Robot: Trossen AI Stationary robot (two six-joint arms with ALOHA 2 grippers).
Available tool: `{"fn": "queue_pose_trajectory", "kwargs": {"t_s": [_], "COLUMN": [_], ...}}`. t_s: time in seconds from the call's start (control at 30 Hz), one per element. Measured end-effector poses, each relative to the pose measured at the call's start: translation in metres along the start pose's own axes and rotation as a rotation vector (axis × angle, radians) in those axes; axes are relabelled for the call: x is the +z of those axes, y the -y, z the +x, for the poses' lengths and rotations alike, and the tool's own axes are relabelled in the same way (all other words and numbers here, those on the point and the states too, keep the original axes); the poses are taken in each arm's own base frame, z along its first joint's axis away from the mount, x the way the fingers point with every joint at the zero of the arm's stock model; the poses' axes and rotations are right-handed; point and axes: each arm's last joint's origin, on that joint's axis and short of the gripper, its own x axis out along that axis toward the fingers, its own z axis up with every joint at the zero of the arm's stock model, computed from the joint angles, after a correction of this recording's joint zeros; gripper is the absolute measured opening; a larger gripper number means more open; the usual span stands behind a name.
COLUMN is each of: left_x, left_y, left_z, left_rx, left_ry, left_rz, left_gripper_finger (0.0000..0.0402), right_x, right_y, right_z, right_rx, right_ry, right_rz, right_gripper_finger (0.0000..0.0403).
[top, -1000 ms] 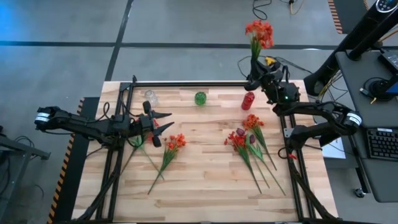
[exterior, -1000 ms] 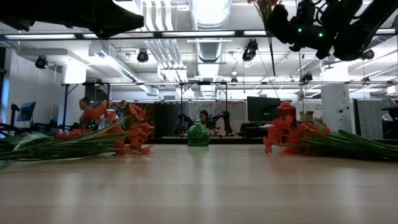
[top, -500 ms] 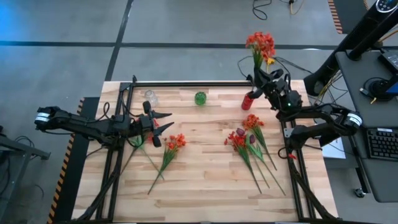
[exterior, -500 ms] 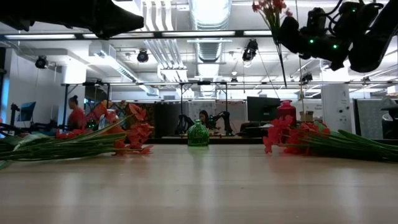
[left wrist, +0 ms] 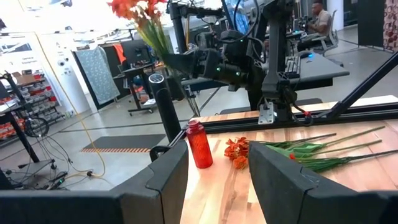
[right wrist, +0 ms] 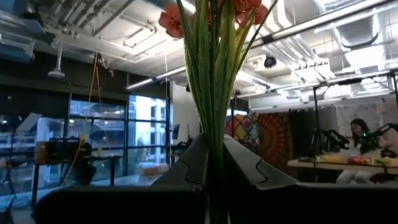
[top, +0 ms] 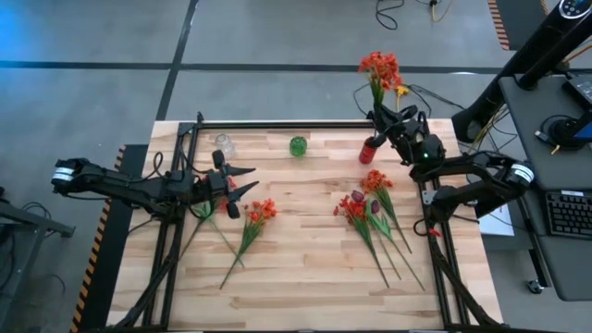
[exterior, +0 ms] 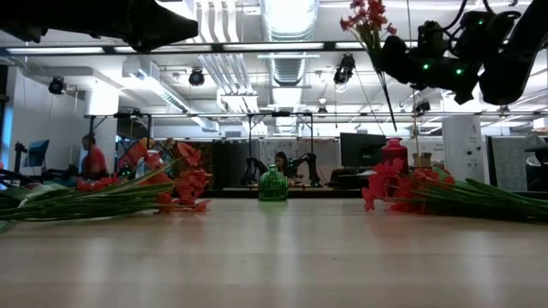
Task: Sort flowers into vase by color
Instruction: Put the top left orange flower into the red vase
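A: Red flower (top: 381, 67) up in the air, upper right of the high view, bloom past the table's far edge, stem slanting down toward the red vase (top: 369, 148).

B: And the right gripper (top: 387, 118) has it by the stem, fingers pinched tight on the green. In the wrist view the stalks run straight up between them.

A: Light thing, I'd say. Thin stem, looks springy, top-heavy with that cluster, so it'll likely wobble and the tip will wander.

B: Narrow vase neck too. A hold low on the stem, nearer the tip, would steer it better; grab the bloom and you'd likely crush it.

A: Elsewhere: a bunch (top: 374, 205) lying centre right, reds and dark tulips, stems fanning toward the bottom edge.

B: Orange one (top: 259, 213) centre left, flat on the wood. Green vase (top: 298, 145) and clear vase (top: 223, 143) along the top edge, both look unfilled.

A: Left gripper (top: 244, 179)?

B: Parked at middle left, fingers apart, holding nothing, just beside that orange flower.
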Motion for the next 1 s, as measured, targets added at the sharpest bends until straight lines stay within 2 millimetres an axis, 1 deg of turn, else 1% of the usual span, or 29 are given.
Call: {"fn": "queue_pose_trajectory", "kwargs": {"t_s": [0.1, 0.3, 0.5, 0.8, 1.0], "left_x": [0.0, 0.0, 0.0, 0.0, 0.0], "left_y": [0.0, 0.0, 0.0, 0.0, 0.0], "left_z": [0.0, 0.0, 0.0, 0.0, 0.0], "left_rx": [0.0, 0.0, -0.001, -0.001, -0.001], "left_ry": [0.0, -0.002, -0.004, -0.004, -0.004], "left_rz": [0.0, 0.001, 0.002, 0.002, 0.002], "left_gripper_finger": [0.015, 0.015, 0.015, 0.015, 0.015], "right_x": [-0.007, -0.008, -0.009, -0.02, -0.02], "right_y": [-0.001, -0.001, -0.001, -0.002, -0.002], "right_z": [0.004, 0.01, 0.009, 0.008, 0.008], "right_rx": [0.002, 0.002, 0.002, 0.007, 0.007], "right_ry": [-0.024, -0.021, -0.025, -0.073, -0.07], "right_rz": [-0.014, -0.032, -0.048, -0.06, -0.068], "right_gripper_finger": [0.0022, 0.0022, 0.0022, 0.0022, 0.0022]}}
